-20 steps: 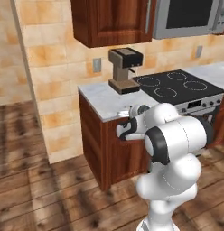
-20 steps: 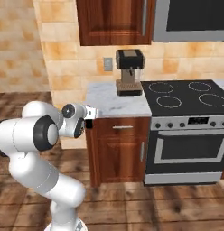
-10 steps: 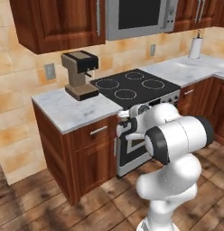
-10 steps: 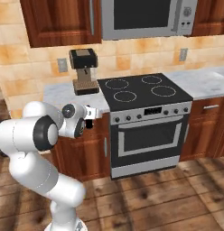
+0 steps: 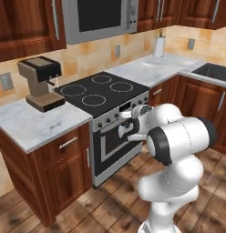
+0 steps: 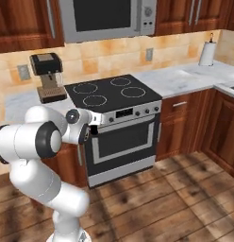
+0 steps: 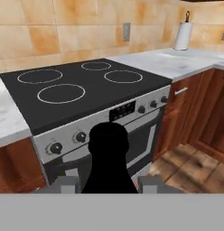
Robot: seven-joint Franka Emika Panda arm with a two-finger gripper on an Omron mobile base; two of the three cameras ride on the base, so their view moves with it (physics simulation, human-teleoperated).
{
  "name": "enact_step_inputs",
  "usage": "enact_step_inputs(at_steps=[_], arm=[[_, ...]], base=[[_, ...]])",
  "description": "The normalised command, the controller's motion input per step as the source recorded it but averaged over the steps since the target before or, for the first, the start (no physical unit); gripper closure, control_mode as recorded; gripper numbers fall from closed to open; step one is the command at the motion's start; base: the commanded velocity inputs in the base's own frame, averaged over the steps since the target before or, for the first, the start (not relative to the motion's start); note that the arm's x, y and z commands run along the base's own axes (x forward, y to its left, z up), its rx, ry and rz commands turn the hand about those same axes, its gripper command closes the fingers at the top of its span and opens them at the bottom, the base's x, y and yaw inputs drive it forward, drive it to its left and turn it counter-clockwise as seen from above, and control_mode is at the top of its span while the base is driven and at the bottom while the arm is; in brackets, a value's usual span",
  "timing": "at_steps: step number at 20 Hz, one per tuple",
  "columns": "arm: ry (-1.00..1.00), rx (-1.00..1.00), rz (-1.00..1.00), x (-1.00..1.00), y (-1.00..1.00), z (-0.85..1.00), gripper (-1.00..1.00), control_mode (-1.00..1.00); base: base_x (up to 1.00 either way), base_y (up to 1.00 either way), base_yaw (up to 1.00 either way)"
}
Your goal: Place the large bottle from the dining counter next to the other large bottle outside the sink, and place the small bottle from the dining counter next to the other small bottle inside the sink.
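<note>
The arm is folded in close to its base, hand level and facing the stove (image 7: 86,85). The jaws (image 7: 109,184) are clamped on the small bottle (image 7: 108,158), which stands upright between them, the coffee machine (image 5: 39,83) on the worktop (image 5: 37,125) off to their left and the sink (image 5: 217,71) far right.

Straight ahead of the gripper (image 7: 108,185), the way is blocked by the stove (image 5: 110,113), whose knob panel and oven door are faced at close range. Open air is left above the flat black cooktop (image 7: 82,85), back to the tiled wall (image 7: 64,27). Far to the left, the counter is occupied by a coffee machine (image 5: 39,82). To the right, a bare stretch of marble counter (image 6: 180,78) is found, ended by a paper towel roll (image 7: 183,35). Below and right, the wooden floor (image 6: 161,198) is left open.
</note>
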Motion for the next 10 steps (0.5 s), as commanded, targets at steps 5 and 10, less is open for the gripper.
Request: enact_step_inputs(at_steps=[5,10], arm=[[0.00,0.00,0.00,0.00,0.00,0.00,1.00,1.00],[0.00,0.00,0.00,0.00,0.00,0.00,1.00,1.00]], base=[[0.56,-0.37,-0.27],[0.69,-0.32,-0.26]])
